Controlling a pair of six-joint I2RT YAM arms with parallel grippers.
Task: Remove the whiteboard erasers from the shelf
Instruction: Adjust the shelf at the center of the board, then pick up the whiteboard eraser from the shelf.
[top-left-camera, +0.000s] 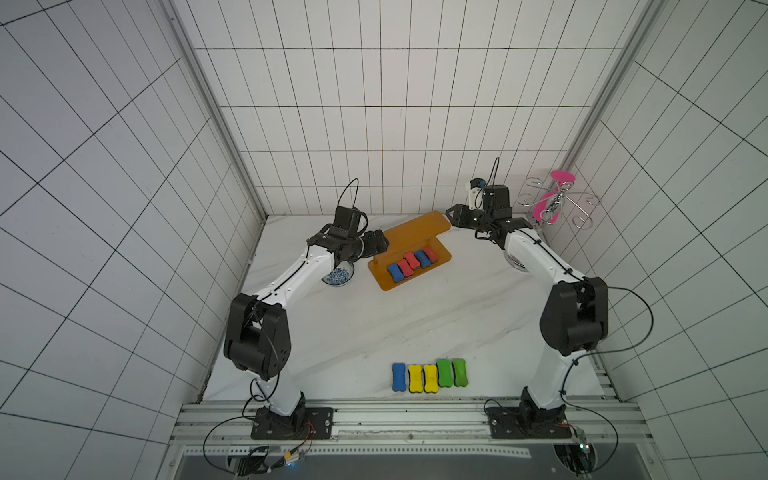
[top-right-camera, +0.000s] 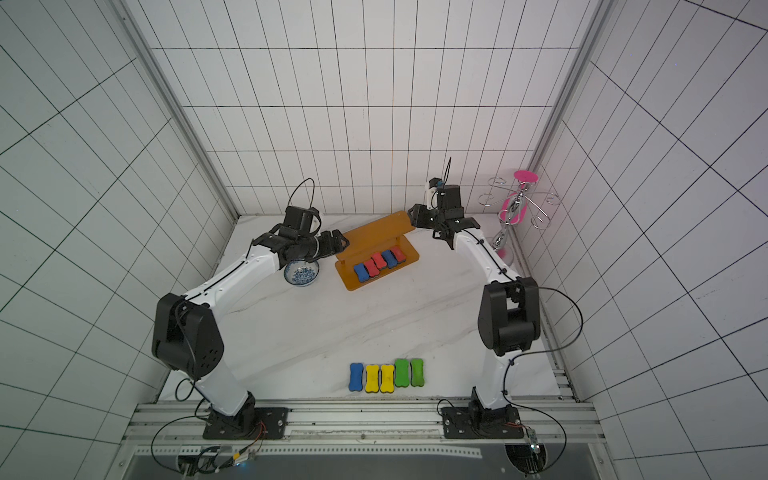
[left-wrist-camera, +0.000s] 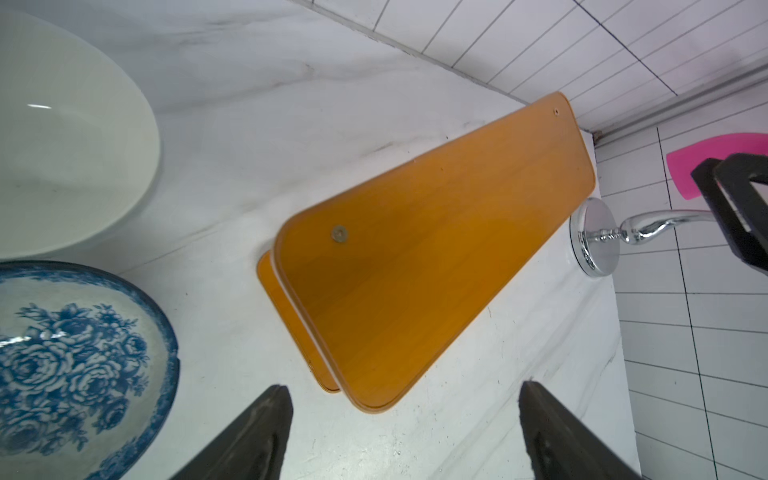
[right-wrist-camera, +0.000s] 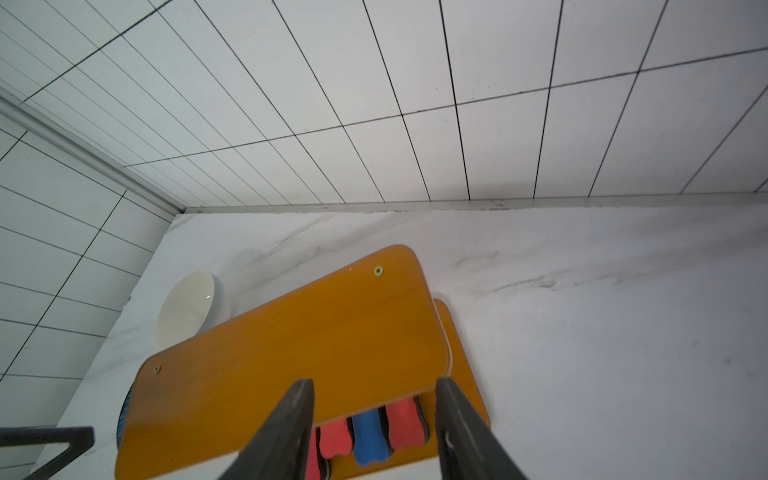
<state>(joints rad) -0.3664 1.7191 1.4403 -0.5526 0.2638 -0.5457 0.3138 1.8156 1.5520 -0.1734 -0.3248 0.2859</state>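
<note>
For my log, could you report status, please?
Left gripper open, right gripper half open and closing. Five bone-shaped foam erasers on lower board of orange-brown two-tier shelf. Upper board overhangs them.

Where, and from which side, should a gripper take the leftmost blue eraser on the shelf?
Probably take the blue eraser across its narrow waist, from above and in front: the upper board of the shelf overhangs behind, and the eraser's left side is free.

Two overhead eyes, two wrist cameras
Both top views look steeply down on the whole table (top-left-camera: 415, 324); each wrist camera hangs close over the shelf (left-wrist-camera: 415, 270) from opposite ends, sharing its upper board.
</note>
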